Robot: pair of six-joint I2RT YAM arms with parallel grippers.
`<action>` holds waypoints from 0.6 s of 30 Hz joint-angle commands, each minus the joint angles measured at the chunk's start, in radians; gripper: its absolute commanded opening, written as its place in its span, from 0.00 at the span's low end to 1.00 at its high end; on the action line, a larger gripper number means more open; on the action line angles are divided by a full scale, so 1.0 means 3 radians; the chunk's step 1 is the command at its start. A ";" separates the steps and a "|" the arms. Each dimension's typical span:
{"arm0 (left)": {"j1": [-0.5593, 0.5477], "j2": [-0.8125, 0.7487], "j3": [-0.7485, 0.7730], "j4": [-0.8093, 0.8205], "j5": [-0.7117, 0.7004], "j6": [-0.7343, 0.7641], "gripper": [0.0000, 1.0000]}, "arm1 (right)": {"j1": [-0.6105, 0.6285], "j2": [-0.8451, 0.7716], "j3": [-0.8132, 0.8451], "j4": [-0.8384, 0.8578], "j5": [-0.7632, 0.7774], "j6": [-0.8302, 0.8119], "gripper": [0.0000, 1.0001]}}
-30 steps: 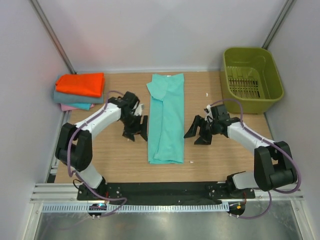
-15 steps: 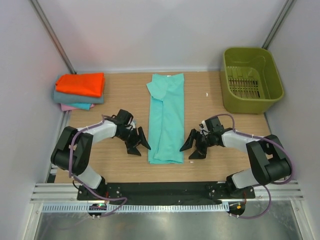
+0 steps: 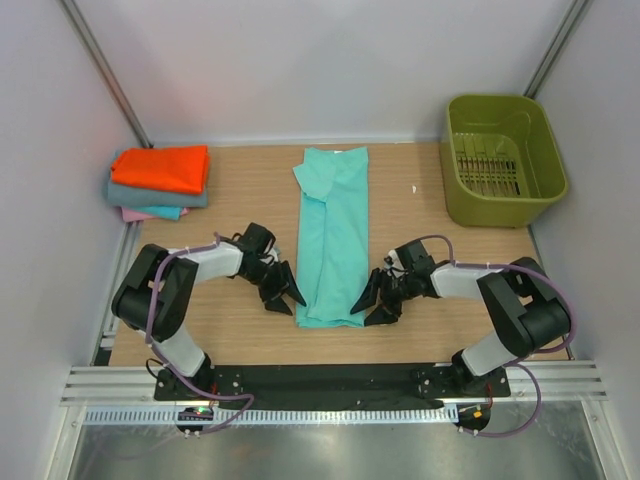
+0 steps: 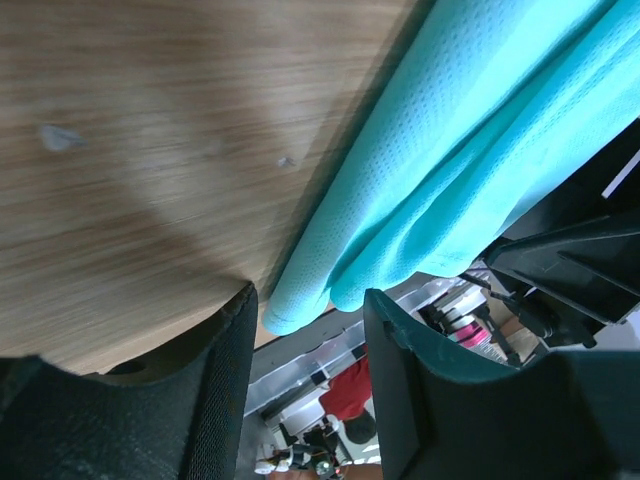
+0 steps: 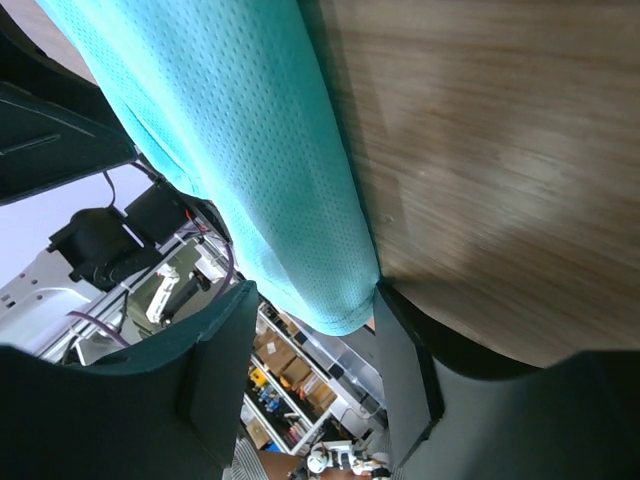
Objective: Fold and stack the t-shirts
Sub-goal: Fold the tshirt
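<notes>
Overhead, mint-green t-shirt point(image 3: 335, 230) lengthwise on the bench point(image 3: 245, 200), folded stack point(image 3: 160, 172) far left. Left wrist: left end effector point(image 4: 308, 305) parted astride a near hem corner, gripping nothing. Right wrist: right end effector point(image 5: 315, 298) likewise. Pinch all layers evenly.

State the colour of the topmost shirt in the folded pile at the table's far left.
Orange. The top shirt shows best in the top external view.

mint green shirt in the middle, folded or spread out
partly folded: the mint green shirt lies as a long narrow strip, sides turned in, layered edges at its near end
</notes>
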 commanded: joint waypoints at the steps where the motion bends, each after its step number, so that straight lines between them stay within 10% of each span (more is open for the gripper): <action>1: -0.0067 0.0024 -0.0034 0.0136 -0.0004 -0.0047 0.48 | 0.0086 0.0055 0.0025 0.0034 0.0303 -0.0032 0.56; 13: -0.0077 -0.0037 -0.0116 0.0304 0.0063 -0.0124 0.00 | 0.0153 -0.0002 0.0040 0.0136 0.0323 -0.0139 0.07; 18: -0.0032 -0.0145 -0.0070 0.0335 0.0134 -0.0073 0.00 | 0.0117 -0.0104 0.0168 0.0065 0.0308 -0.0272 0.02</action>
